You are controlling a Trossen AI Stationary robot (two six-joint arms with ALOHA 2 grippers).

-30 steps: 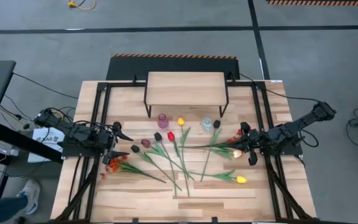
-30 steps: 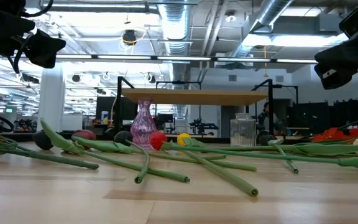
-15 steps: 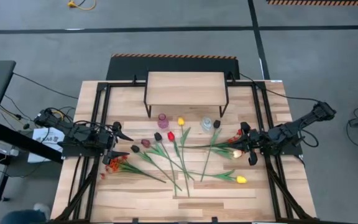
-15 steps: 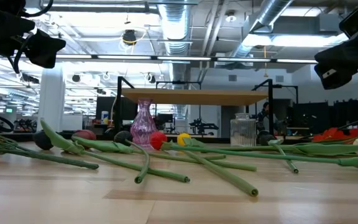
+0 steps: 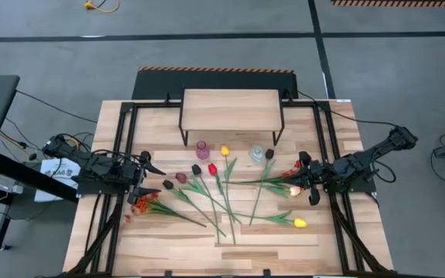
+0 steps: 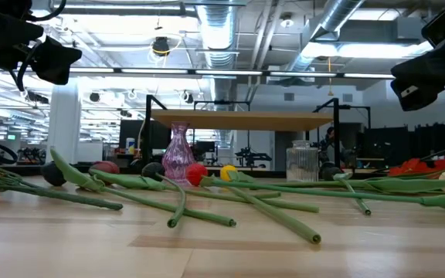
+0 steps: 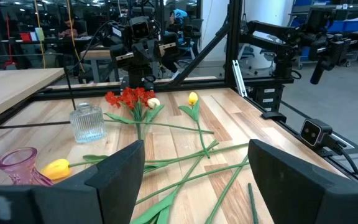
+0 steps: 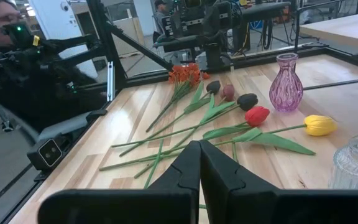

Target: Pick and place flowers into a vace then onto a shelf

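From above, the flowers (image 5: 222, 193) lie scattered across the tabletop (image 5: 168, 247) in front of the shelf (image 5: 230, 110), none yet in the pink vase (image 5: 202, 149) or the clear jar (image 5: 257, 154). The left gripper (image 5: 154, 176) waits wide open beside the orange spray (image 5: 141, 205); the right gripper (image 5: 306, 179) is closed and empty.

At table height, the stems (image 6: 207, 208) rest flat, with the pink vase (image 6: 178, 154) upright in front of the shelf (image 6: 246, 120).

The left wrist view shows wide fingers (image 7: 114, 177) holding nothing. A good pick would probably take one stem mid-length (not the head).

The right wrist view shows fingers (image 8: 188, 168) pressed together, so it must open first.
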